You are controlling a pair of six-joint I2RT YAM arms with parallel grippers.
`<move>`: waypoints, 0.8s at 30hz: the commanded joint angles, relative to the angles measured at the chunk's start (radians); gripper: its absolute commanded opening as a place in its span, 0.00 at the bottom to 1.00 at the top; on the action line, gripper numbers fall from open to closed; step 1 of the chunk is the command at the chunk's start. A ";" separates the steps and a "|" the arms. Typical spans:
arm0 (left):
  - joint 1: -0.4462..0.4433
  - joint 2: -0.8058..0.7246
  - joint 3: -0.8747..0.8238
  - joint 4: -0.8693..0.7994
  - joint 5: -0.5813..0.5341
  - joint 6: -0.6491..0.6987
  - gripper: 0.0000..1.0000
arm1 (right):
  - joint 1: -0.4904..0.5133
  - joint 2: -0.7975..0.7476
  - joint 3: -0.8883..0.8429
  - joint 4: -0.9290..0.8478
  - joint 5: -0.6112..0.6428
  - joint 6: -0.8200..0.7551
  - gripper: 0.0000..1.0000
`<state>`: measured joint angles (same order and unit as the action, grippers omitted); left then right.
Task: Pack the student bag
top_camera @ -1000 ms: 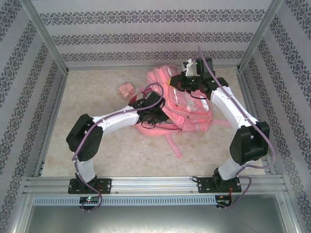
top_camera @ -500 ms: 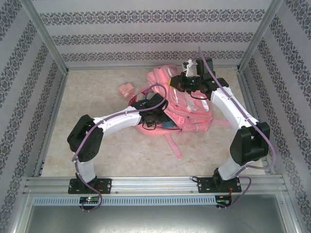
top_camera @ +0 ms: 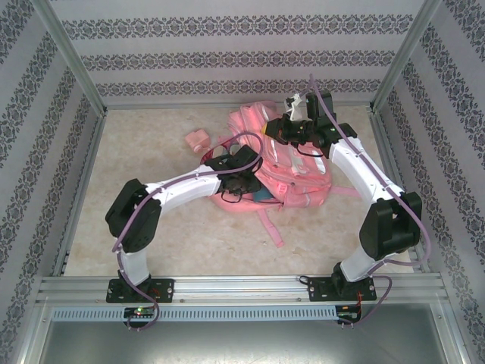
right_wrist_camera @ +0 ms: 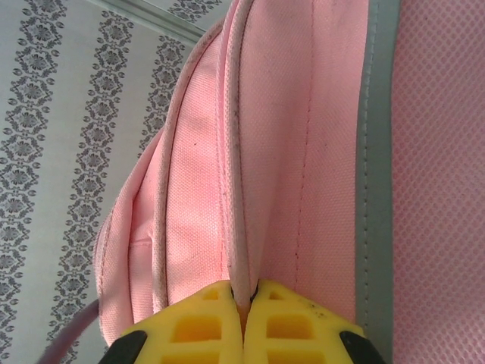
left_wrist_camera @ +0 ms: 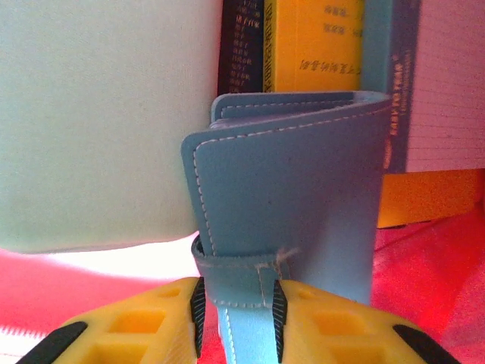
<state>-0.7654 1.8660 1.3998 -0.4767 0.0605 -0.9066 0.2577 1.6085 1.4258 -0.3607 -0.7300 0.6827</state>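
Student bag (top_camera: 303, 178) near table (top_camera: 144, 144) far edge: pinching its seam with right gripper (right_wrist_camera: 244, 296), pinching blue wallet (left_wrist_camera: 295, 205) strap with left gripper (left_wrist_camera: 239, 315); best holding opening taut, easing wallet beside books (left_wrist_camera: 314, 45).

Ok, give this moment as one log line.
left gripper: shut on blue wallet strap | right gripper: shut on student bag seam | yellow book: behind blue wallet

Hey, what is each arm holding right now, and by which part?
Left gripper: jaws clamp the strap of a blue wallet. Right gripper: jaws pinch a raised seam of the pink backpack.
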 commanded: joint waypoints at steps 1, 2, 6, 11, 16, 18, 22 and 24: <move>-0.009 0.061 0.018 0.003 0.035 0.035 0.31 | 0.006 -0.074 0.005 0.118 -0.045 0.000 0.00; -0.014 0.069 0.015 0.002 0.038 0.041 0.31 | 0.006 -0.074 0.004 0.117 -0.045 0.000 0.00; -0.031 0.078 0.021 -0.089 -0.038 0.075 0.32 | 0.008 -0.077 -0.003 0.118 -0.042 0.000 0.00; -0.031 -0.001 -0.039 -0.116 -0.068 0.092 0.32 | 0.008 -0.076 -0.002 0.116 -0.040 -0.005 0.00; -0.021 -0.120 -0.072 -0.164 -0.110 0.101 0.33 | 0.008 -0.072 -0.002 0.115 -0.037 -0.006 0.00; -0.001 -0.159 -0.076 -0.185 -0.128 0.104 0.35 | 0.008 -0.071 -0.002 0.114 -0.037 -0.005 0.00; 0.078 -0.214 -0.100 -0.207 -0.152 0.130 0.40 | 0.008 -0.071 -0.003 0.118 -0.038 -0.003 0.00; 0.133 -0.220 -0.105 -0.212 -0.147 0.151 0.41 | 0.007 -0.071 -0.002 0.112 -0.037 -0.006 0.00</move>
<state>-0.7078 1.6627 1.3212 -0.6262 -0.0441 -0.8062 0.2596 1.6012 1.4082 -0.3485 -0.7265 0.6827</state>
